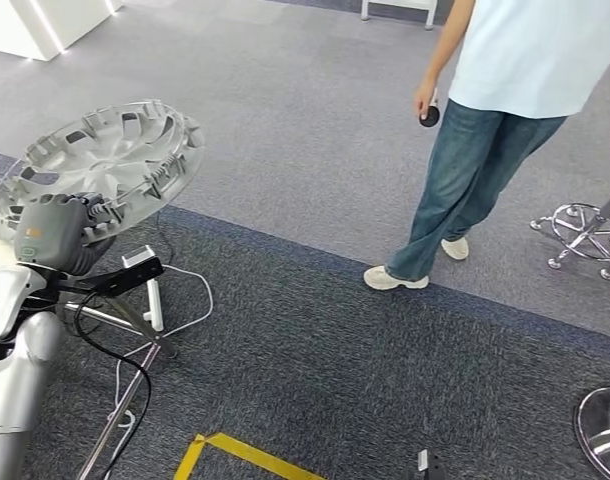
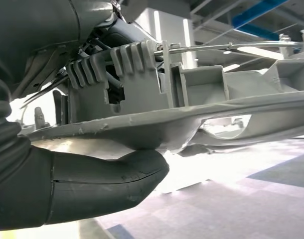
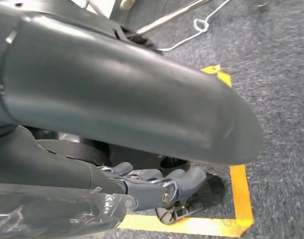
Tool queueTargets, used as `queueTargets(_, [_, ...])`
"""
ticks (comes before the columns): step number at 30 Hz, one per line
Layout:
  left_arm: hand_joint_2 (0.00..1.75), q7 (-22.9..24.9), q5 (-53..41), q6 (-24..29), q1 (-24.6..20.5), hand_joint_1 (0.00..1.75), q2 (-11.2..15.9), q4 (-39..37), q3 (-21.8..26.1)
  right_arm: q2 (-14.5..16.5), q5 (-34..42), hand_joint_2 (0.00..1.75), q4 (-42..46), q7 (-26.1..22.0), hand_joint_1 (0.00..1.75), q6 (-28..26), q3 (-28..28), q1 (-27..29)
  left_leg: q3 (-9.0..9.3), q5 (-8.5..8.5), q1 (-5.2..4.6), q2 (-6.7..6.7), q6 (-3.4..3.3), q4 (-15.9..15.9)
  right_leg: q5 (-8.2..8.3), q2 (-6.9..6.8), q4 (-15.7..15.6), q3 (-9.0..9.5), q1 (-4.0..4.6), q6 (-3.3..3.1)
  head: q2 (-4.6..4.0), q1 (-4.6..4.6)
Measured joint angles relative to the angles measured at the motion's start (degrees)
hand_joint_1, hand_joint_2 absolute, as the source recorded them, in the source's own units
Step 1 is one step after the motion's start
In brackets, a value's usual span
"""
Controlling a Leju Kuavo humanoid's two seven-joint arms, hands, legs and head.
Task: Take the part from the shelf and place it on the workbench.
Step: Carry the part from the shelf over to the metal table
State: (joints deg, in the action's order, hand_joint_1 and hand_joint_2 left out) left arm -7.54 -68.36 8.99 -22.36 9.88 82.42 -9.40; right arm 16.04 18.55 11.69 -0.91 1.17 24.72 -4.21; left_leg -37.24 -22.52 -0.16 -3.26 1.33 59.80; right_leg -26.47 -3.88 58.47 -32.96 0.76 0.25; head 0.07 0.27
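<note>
- One round silver-grey plastic wheel cover (image 1: pixel 106 160) is being carried at the left of the head view, well above the grey carpet floor (image 1: pixel 302 330).
- The left hand (image 1: pixel 57 232) is gripping its near rim: the thumb (image 2: pixel 105 184) is pressing one face while the darker fingers are lying against the ribbed side.
- The disc is lying nearly flat, tilting slightly, ribbed inner side facing up; being round, it is showing no long axis.
- The right hand (image 3: pixel 154 186) is hanging low over yellow floor tape (image 3: pixel 238 199); I cannot tell whether its fingers are together or apart.
- One person in jeans (image 1: pixel 468 180) is standing nearby, holding one small black object (image 1: pixel 430 116).
- One tripod stand (image 1: pixel 128 310) is standing beside a white cable.
</note>
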Motion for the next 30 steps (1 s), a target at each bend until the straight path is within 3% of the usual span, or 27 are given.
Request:
queueTargets(1, [1.75,-0.03,-0.32,-0.04,-0.08,1.75,-0.13,-0.04,-0.13,-0.01,-0.01,0.00,0.01,0.03,0.00,0.01,-0.03,0.04,0.86,0.20,-0.24,-0.85,-0.30,-1.80,-0.15,-0.53,0.03,0.07,0.25,0.22,0.00,0.03])
queueTargets(2, [1.75,-0.04,-0.67,-0.09,-0.11,1.75,-0.26,-0.13,-0.25,-0.02,-0.01,0.00,0.01,0.04,0.00,0.01,-0.06,0.12,0.99,-0.07,-0.42,-0.84,-0.63,-2.35,-0.28,-1.14,0.00,0.14,0.45,0.43,0.00,0.06])
queueTargets(4, [1.75,-0.04,-1.18,-0.25,0.06,1.75,-0.44,-0.42,-0.43,-0.08,-0.03,0.00,0.04,0.04,0.00,0.02,-0.17,0.19,0.93,-0.03,-0.21,0.51,-1.33,-2.63,-0.70,-1.96,-0.06,0.42,0.53,0.92,0.00,0.16])
queueTargets(6, [1.75,-0.05,-1.58,-0.46,0.18,1.75,-0.70,-0.78,-0.74,-0.09,-0.03,0.00,0.06,0.04,0.00,0.19,-0.37,0.07,1.12,0.08,0.20,1.83,-1.90,-2.85,-2.27,0.14,2.23,-0.48,0.40,1.61,0.00,0.46])
queueTargets(8, [1.75,-0.07,-1.99,-0.60,0.16,1.75,-1.08,-1.12,-1.35,-0.02,-0.01,0.00,0.07,0.02,0.00,0.41,-0.60,-0.30,1.15,0.15,0.42,3.11,-2.30,-2.88,-5.17,3.08,8.85,-3.71,0.21,2.10,0.00,0.79])
queueTargets(10, [1.75,-0.09,-2.39,-0.73,0.14,1.75,-1.53,-1.64,-2.24,0.00,-0.01,0.00,0.07,0.00,0.00,0.47,-0.76,-0.54,1.15,0.18,0.43,4.71,-2.47,-2.86,-6.83,3.87,14.96,-7.00,0.16,2.28,0.00,0.84])
queueTargets(11, [1.75,-0.14,-2.56,-0.81,0.15,1.75,-1.74,-1.95,-2.74,-0.01,-0.01,0.00,0.07,0.01,0.00,0.48,-0.80,-0.54,1.17,0.18,0.46,5.65,-2.48,-2.83,-6.25,4.02,15.48,-7.53,0.15,2.28,0.00,0.87])
queueTargets(13, [1.75,-0.25,-2.88,-0.93,0.18,1.75,-2.07,-2.54,-3.59,-0.02,-0.01,0.00,0.07,0.08,0.00,0.48,-0.82,-0.50,1.22,0.22,0.62,7.53,-2.38,-2.77,-2.50,5.00,10.48,-5.75,-0.01,2.20,0.00,0.89])
queueTargets(15, [1.75,-0.36,-3.10,-0.97,0.11,1.75,-2.33,-2.94,-4.26,0.05,-0.01,0.00,0.03,0.22,0.00,0.54,-0.89,-0.46,0.99,0.31,0.68,9.17,-1.97,-2.57,0.32,7.63,3.53,-2.69,-0.55,2.11,0.00,0.88])
queueTargets(17, [1.75,-0.40,-3.16,-0.97,-0.04,1.75,-2.48,-3.19,-4.74,0.16,-0.01,0.00,-0.01,0.31,0.00,0.63,-0.98,-0.41,0.42,0.67,0.76,10.55,-1.32,-2.49,0.55,9.03,0.74,-1.29,-0.83,1.75,0.00,0.84])
queueTargets(19, [1.75,-0.49,-3.28,-0.98,0.05,1.75,-2.50,-3.38,-5.00,0.22,-0.02,0.00,-0.02,0.30,0.00,0.67,-1.10,-0.42,-0.02,0.97,0.94,11.29,-0.72,-2.62,0.67,8.00,0.47,-1.11,-0.73,1.03,0.00,0.81])
queueTargets(21, [1.75,-0.76,-3.66,-1.02,0.21,1.75,-2.49,-3.51,-5.32,0.26,-0.02,0.00,-0.01,0.28,0.00,0.70,-1.23,-0.45,-0.95,-0.39,0.72,8.95,-0.28,-0.94,0.93,6.78,0.18,-1.04,-0.76,0.26,0.00,0.56])
queueTargets(23, [1.75,-1.03,-4.17,-1.05,0.20,1.75,-2.62,-3.65,-6.14,0.26,-0.02,0.00,0.00,0.17,0.00,0.73,-1.29,-0.33,-3.63,-3.84,0.48,5.48,0.04,5.06,0.98,5.41,0.00,-1.01,-0.69,-0.28,0.00,0.26])
queueTargets(25, [1.75,-1.17,-4.55,-1.07,0.22,1.75,-2.88,-3.88,-7.22,0.18,-0.02,0.00,0.00,-0.02,0.00,0.74,-1.29,-0.17,-6.72,-6.56,0.56,4.27,0.31,12.00,0.86,3.85,0.01,-1.00,-0.59,-0.50,0.00,0.21])
queueTargets(26, [1.75,-1.21,-4.68,-1.09,0.27,1.75,-2.98,-4.03,-7.68,0.14,-0.02,0.00,0.00,-0.12,0.00,0.75,-1.29,-0.16,-7.27,-6.58,0.61,4.05,0.39,13.36,0.81,3.12,0.01,-0.99,-0.58,-0.53,0.00,0.19])
queueTargets(27, [1.75,-1.25,-4.78,-1.11,0.31,1.75,-3.06,-4.18,-8.10,0.10,-0.06,0.00,0.00,-0.18,0.00,0.76,-1.29,-0.16,-6.66,-5.50,0.64,3.83,0.43,12.37,0.74,2.45,0.02,-0.94,-0.58,-0.51,0.00,0.20])
queueTargets(30, [1.75,-1.25,-4.98,-1.19,0.19,1.75,-3.20,-4.47,-8.97,0.09,-0.16,0.00,0.00,-0.46,0.00,0.76,-1.31,-0.10,-0.77,-0.82,0.49,1.85,0.16,1.59,0.41,1.09,0.12,-0.79,-0.37,-0.05,0.00,0.19])
